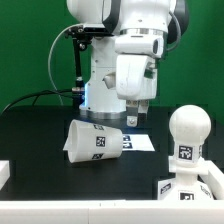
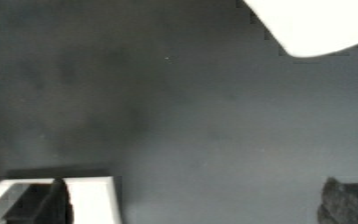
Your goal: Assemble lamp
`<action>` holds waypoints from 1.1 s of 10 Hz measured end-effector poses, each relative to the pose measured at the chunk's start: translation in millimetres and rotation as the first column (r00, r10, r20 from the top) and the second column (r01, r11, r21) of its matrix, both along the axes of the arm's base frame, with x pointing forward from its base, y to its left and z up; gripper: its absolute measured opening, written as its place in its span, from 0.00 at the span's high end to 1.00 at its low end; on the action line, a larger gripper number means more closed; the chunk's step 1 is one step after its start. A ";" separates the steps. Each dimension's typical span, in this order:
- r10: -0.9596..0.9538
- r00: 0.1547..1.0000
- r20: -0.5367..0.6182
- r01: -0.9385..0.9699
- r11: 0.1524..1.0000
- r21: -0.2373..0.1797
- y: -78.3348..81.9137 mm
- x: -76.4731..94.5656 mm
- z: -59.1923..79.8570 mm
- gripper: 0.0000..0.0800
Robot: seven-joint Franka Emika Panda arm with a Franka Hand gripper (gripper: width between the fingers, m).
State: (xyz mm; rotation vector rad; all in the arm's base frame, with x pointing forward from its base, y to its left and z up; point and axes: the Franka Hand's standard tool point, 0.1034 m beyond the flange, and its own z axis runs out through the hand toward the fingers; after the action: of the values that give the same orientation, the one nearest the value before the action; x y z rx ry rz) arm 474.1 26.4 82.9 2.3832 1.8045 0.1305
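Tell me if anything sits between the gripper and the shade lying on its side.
Nothing visible does. The open gripper hangs above the shade, toward the exterior view's right, with only open space between them.

On the black table (image 1: pixel 40 150), the tapered shade (image 1: pixel 95 140) lies on its side near the middle, its wide mouth turned to the exterior view's left and a square tag facing the camera. Just behind it the marker board (image 1: pixel 138 142) lies flat. The gripper (image 1: pixel 136 118) hangs above the board's far edge, holding nothing; its fingers are wide apart. At the near right of the exterior view, the round-headed bulb (image 1: pixel 188 124) stands upright on the raised, many-sided base (image 1: pixel 168 187), well apart from the shade.
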 end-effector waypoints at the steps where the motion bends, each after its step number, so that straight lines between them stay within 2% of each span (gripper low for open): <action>1: 0.050 0.999 -0.003 -0.050 0.999 -0.010 -1.0 0.6 0.5 0.13; 4: 0.233 0.972 -0.022 -0.234 0.971 -0.045 -2.8 -0.2 -0.3 0.13; 5: 0.218 0.976 0.004 -0.217 0.975 -0.042 7.6 -2.8 -5.7 0.13; 6: 0.227 0.974 0.028 -0.226 0.974 -0.034 25.0 -9.0 -14.4 0.13; 8: 0.210 0.976 0.052 -0.209 0.978 -0.020 41.1 -14.1 -28.9 0.13; 11: 0.206 0.977 0.046 -0.206 0.978 -0.022 39.1 -14.1 -29.7 0.13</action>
State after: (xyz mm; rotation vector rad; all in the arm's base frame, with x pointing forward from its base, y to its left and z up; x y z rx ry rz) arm 460.0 65.6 53.2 2.1570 2.0175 0.1929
